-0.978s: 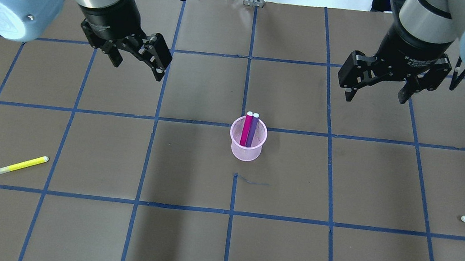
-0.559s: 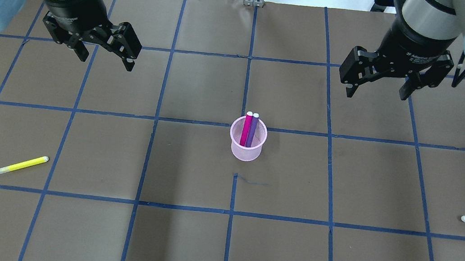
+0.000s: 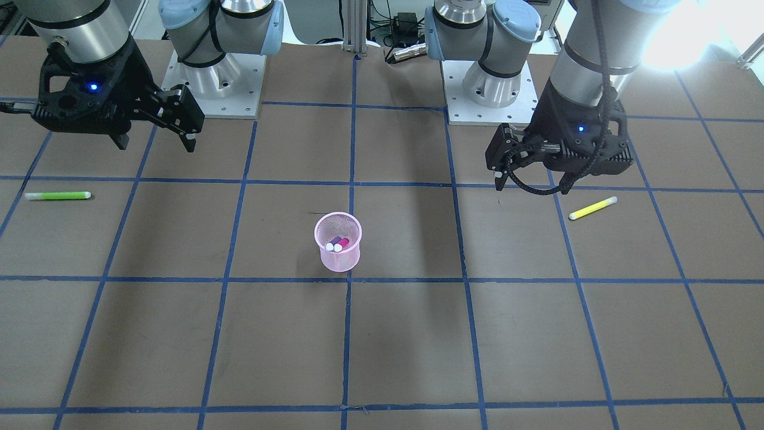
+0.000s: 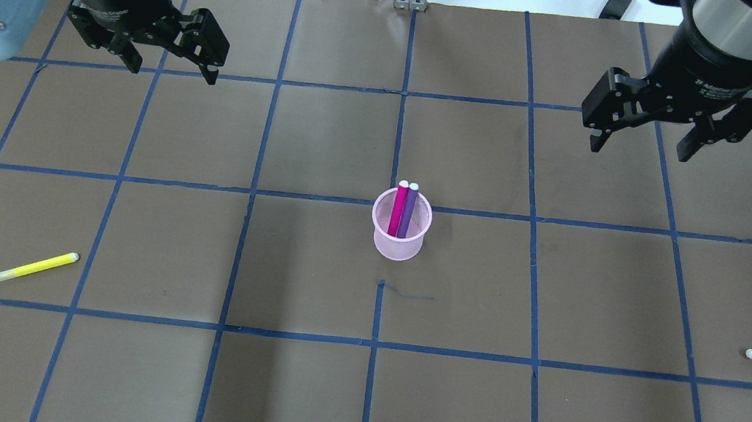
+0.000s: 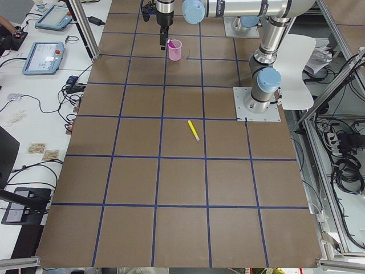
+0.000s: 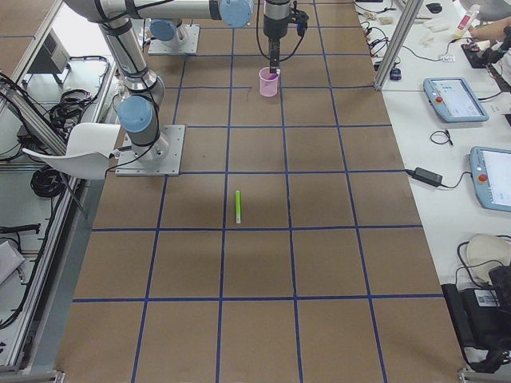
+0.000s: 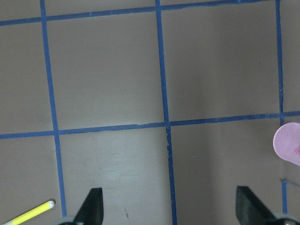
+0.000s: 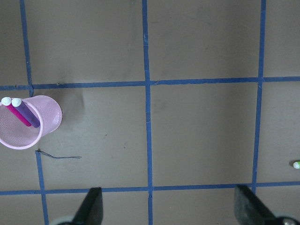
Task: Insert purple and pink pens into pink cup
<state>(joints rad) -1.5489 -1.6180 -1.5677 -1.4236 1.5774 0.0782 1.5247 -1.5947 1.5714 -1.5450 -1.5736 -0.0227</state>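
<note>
Farther from the pink mesh cup (image 4: 398, 243) now, my left claw (image 4: 173, 72) and right claw (image 4: 639, 151) hang spread; purple and pink pens (image 4: 398, 211) stay inside.

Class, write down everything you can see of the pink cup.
The pink cup is a small, see-through tumbler that looks like mesh, wider at the rim than at the base. It stands upright on the brown table near its middle, beside a crossing of blue tape lines. Inside, a pink pen and a purple pen lean side by side against the rim away from the robot, white ends up. The left gripper and right gripper are open and well apart from it.
</note>
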